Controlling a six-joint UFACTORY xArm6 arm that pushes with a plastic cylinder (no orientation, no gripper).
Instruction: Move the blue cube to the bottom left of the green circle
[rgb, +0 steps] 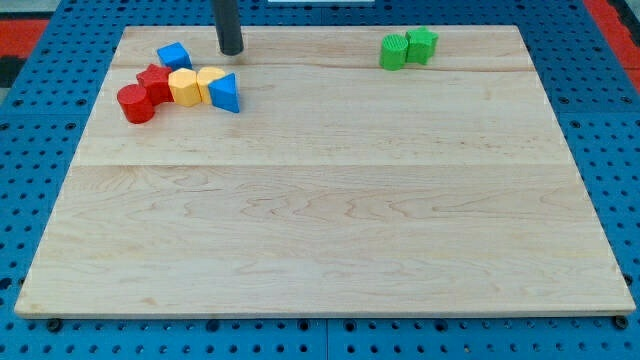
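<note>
Approaching: our tip (231, 52) stands just right of the blue cube (173, 56), not touching. No pincer here, only a rod. The green circle (394, 52) sits far right of the cube on the worktop (320, 230). Next, we judge, the tip must round the cube's left, then push rightward.

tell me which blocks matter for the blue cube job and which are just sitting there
For the job: blue cube, green circle, my tip just right of the cube.

Lying about: blue triangle, two yellow blocks, red cylinder, red block, other green block.
</note>
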